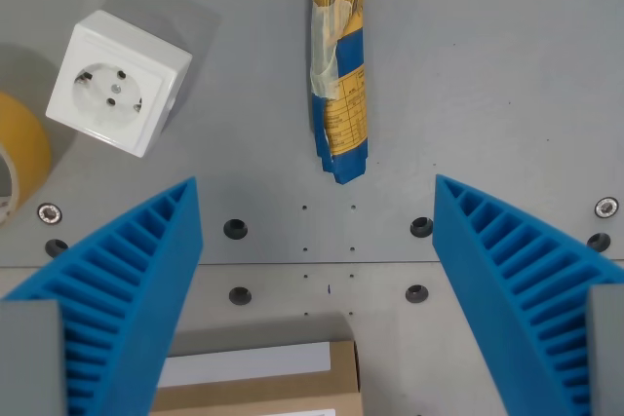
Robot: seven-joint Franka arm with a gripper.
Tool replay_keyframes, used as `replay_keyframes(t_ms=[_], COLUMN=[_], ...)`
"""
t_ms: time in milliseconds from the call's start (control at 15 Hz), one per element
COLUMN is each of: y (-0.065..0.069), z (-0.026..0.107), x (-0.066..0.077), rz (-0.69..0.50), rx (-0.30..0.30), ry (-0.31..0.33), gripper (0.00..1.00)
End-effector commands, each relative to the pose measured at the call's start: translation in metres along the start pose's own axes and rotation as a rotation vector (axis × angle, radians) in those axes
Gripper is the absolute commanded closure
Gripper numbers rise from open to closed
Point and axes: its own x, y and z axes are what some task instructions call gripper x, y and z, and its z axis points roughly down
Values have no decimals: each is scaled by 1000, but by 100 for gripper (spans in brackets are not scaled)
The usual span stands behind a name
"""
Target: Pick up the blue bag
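The blue bag is a long narrow blue and yellow packet with a strip of clear tape, lying flat on the grey table and running from the top edge down to the middle of the wrist view. My gripper is open, its two ribbed blue fingers spread wide at the lower left and lower right. The bag's lower tip lies above the gap between them, apart from both. The bag's upper end is cut off by the frame.
A white socket cube stands at the wrist view's upper left. Part of a yellow tape roll shows at the left edge. A brown cardboard box lies at the bottom centre. Bolt holes dot the table.
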Motion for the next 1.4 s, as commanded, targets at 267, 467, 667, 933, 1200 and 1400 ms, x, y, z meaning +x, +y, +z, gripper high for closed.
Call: replay_keyframes(t_ms=[267,467,667,933,1200,1400], y=[0,1,3,9,15,17], z=[-1,4,17,37,57,72], x=[0,1,2,5,6,6], rz=[0,-4,-13,-33,-46,-54], rx=[1,2,5,11,19,24], ry=[6,12,34,67,94,111], gripper=[0,0,0,0,0,0])
